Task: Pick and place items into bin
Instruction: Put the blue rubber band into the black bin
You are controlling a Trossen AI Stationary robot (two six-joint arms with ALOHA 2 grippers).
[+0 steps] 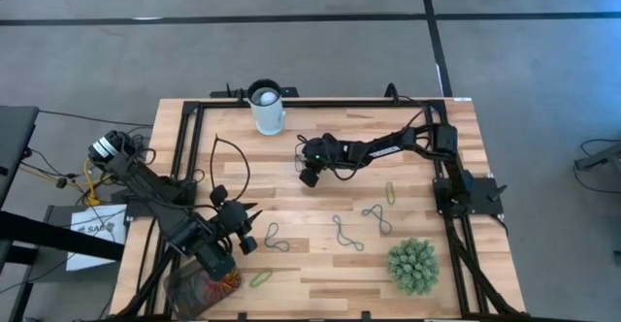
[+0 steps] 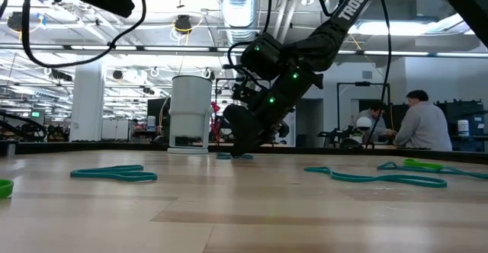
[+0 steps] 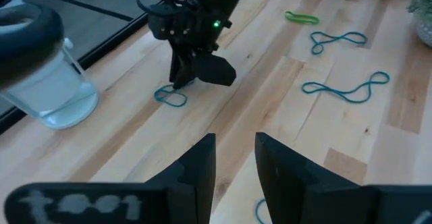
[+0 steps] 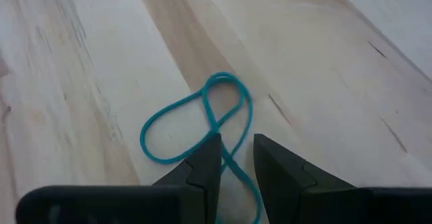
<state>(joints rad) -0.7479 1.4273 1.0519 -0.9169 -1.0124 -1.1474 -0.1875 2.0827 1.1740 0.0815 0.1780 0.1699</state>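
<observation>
Several thin looped bands lie flat on the wooden table: teal ones (image 1: 277, 237) (image 1: 347, 233) (image 1: 376, 215), a yellow-green one (image 1: 390, 193) and a green one (image 1: 260, 278). My right gripper (image 4: 236, 143), open by a narrow gap, is down at the table's middle over another teal band (image 4: 175, 116). The brownish bin (image 1: 194, 288), holding coloured bands, sits at the near left corner, partly hidden under my left arm. My left gripper (image 3: 235, 140) hangs open above the table beside the bin, with nothing between its fingers, pointing toward the right gripper (image 3: 185, 82). My right gripper comes slanting down from the table's right side. Its fingertips stand on either side of one strand (image 4: 228, 162) of the teal band's twisted loop. The band lies flat and slack on the table. Whether the fingers touch the strand, I cannot tell.
A white cup (image 1: 267, 109) stands at the far edge, left of centre. A spiky green plant ball (image 1: 412, 264) sits at the near right. A black frame (image 1: 184, 138) runs along the table's edges. Bare wood lies between the two grippers.
</observation>
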